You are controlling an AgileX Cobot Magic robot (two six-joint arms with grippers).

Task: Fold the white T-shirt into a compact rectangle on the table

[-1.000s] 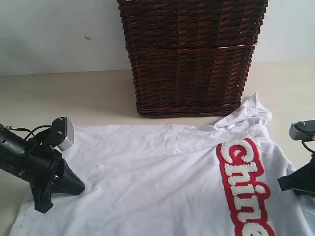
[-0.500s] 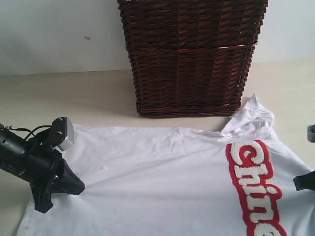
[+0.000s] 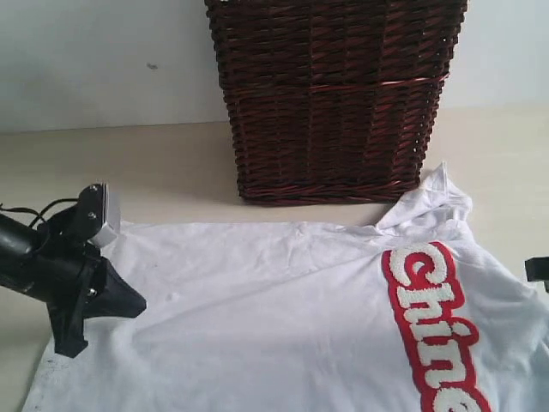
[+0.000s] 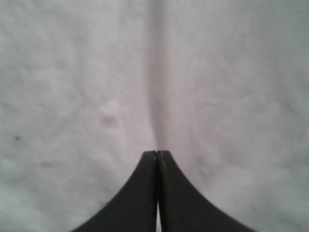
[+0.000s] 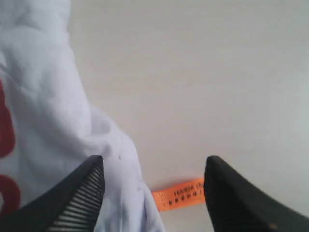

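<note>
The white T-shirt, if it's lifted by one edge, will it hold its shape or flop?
Probably floppy: the white T-shirt lies wrinkled, one corner bunched up by the basket. Likely thin and easily dragged: a crease runs from the shut left gripper. The thick lettering may hang slightly stiffer.

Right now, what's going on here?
A two-arm robot is working on a white T-shirt, which lies spread out and unfolded on the table in front of a dark wicker basket. The left end effector is shut with its tips just above the shirt fabric; whether it pinches cloth is unclear. The right end effector is open by the shirt's edge, the orange neck tag between its jaws, gripping nothing.
</note>
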